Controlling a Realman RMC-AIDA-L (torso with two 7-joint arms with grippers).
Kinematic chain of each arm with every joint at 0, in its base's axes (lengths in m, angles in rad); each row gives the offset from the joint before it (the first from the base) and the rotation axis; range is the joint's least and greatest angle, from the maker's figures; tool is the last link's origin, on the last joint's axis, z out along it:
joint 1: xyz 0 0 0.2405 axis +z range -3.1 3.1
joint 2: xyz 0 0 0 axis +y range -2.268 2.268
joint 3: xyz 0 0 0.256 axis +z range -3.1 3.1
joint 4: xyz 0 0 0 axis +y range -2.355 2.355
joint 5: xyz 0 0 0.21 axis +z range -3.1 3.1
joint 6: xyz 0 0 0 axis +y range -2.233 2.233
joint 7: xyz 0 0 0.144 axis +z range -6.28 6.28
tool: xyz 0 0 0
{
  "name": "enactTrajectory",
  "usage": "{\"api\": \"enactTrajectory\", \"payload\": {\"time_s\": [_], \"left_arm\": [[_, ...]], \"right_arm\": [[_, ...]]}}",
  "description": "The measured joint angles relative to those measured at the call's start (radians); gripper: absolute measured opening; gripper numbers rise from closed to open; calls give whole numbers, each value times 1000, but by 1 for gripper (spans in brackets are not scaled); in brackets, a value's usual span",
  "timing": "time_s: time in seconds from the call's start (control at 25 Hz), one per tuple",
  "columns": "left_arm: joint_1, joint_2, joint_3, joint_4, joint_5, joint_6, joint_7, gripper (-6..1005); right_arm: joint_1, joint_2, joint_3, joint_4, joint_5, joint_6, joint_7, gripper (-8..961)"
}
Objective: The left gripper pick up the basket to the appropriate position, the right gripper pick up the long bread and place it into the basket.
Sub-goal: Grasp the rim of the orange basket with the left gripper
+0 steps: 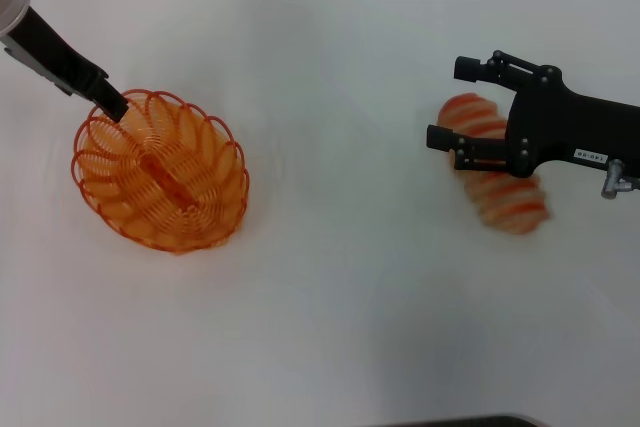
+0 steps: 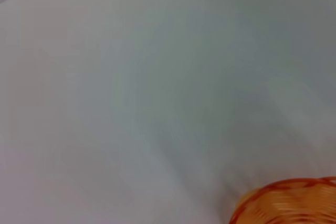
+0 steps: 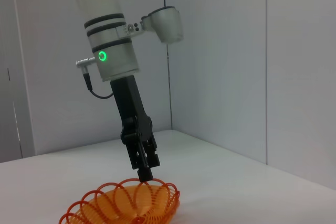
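Basket [image 1: 160,172] of orange wire, resting on the white table [image 1: 330,317]; its far-left rim is close by the spread fingers of the left pincer [image 1: 113,105], which reaches down to it from above and behind, as the right wrist view confirms [image 3: 145,173]. Well apart to the right, the right pincer [image 1: 452,104] hovers spread, fingers pointing toward the basket, directly over the long bread [image 1: 497,187], which lies on the table beneath and partly behind its body.

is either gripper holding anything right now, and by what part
The left gripper is open at the basket, not holding its looped rim at the far edge. The right gripper is open above the long bread, holding nothing.
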Motion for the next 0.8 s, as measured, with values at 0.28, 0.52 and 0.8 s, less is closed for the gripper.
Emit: {"api": "enactTrajectory", "payload": {"time_s": [0.28,0.52,0.8], "left_arm": [[0,0,12,-38,0,-27,-1,702],[0,0,38,-79,0,-66,-1,699],[-1,-2,44,-105,0,-89,-2,687]], "right_arm": [[0,0,0,0,0,0,-1,941],[0,0,0,0,0,0,-1,941],[0,0,0,0,0,0,-2,941]]}}
